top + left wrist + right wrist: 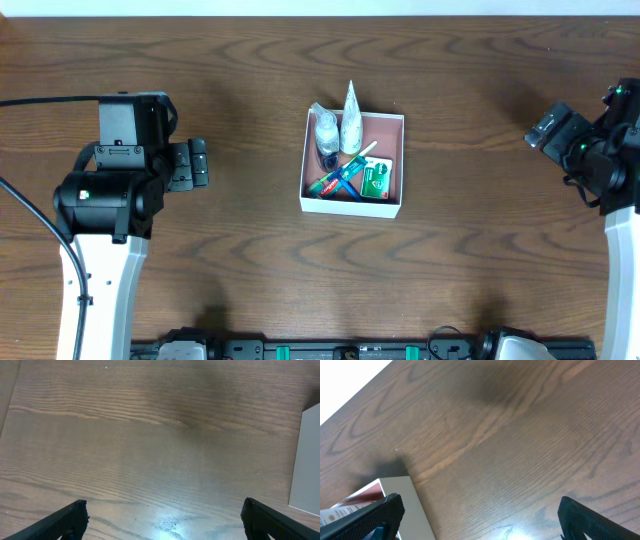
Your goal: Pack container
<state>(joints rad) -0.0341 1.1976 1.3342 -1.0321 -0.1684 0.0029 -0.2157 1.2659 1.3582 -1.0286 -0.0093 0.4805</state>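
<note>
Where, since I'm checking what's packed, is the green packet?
Overhead view: the green packet lies inside the container, against its right wall near the corner closest to the robot, just right of the crossed colourful sticks.

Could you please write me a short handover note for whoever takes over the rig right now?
Left gripper: jaws open, empty, well clear of the container.
Right gripper: jaws open, empty, off on its own side.
Container: mid-table, holding a white tube, clear bottle, toothbrush and green packet.
Done: these items are inside.
Left: nothing else to pack is in view; probably just confirm and finish.
</note>
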